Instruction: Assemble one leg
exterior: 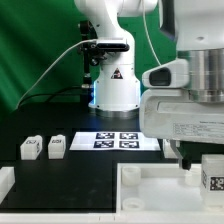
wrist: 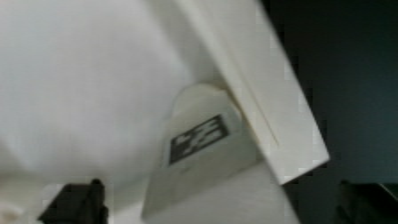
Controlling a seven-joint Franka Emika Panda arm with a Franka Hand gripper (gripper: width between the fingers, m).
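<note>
Tabletop point(exterior: 150, 190) first: spread white and rimmed across the near table point(exterior: 80, 170). Gripper point(wrist: 217, 205) next: stood wide open, held nothing, dark fingertips point(wrist: 71, 203) well apart. Leg point(wrist: 199, 168) last: sat just beside the tabletop's rim, between those fingertips. Judged light, stiff and smooth enough to slip; best pinched across its flat sides, clear of the tag point(wrist: 199, 140). Could not see its lower end, nor tell whether seated in the tabletop. Looked blurred up close.
</note>
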